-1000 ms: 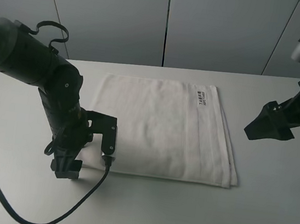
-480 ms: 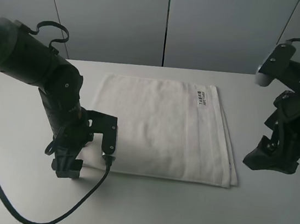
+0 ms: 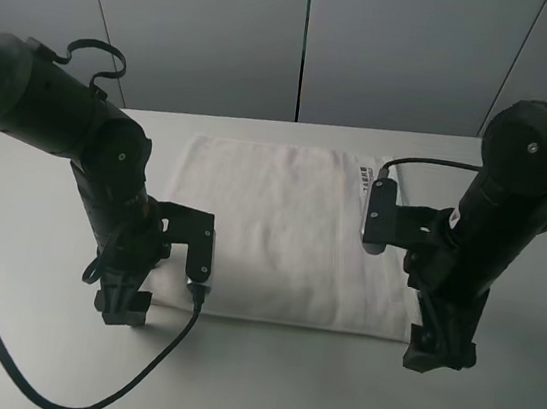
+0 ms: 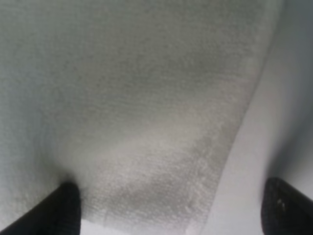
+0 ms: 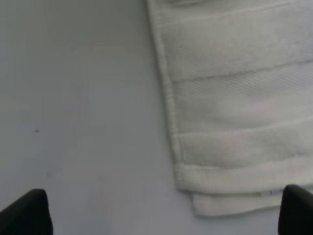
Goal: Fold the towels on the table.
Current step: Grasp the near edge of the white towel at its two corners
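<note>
On my overhead feed the towel (image 3: 281, 221) lies flat and folded on the desk (image 3: 278, 397). It sits about midway between the left and right edges, and nearer the far edge than the near one. Its label (image 3: 365, 173) is at the cloth's far right corner, partly hidden behind my right arm. The border band (image 5: 234, 95) runs along the towel's right side.

My left gripper (image 3: 125, 308) points straight down at the towel's near left corner. Its wrist camera shows the gripper (image 4: 171, 213) spread wide. One fingertip (image 4: 56, 208) rests on the terry, which dimples slightly around it. The other stands over bare desk (image 4: 274, 112) just past the towel's edge, so the corner lies between them. Nothing is pinched.

My right gripper (image 3: 439, 349) points down at the near right corner. Through its wrist camera the gripper (image 5: 161, 215) is also spread wide. The towel's corner lies between the two fingertips, much closer to one of them, and the other is over plain desk (image 5: 83, 98). At that corner the layers are stacked, with a lower one peeking out past the top one. These tips do not touch the surface.

A black cable (image 3: 146, 374) hangs from the left arm and loops across the desk towards the near left corner.
</note>
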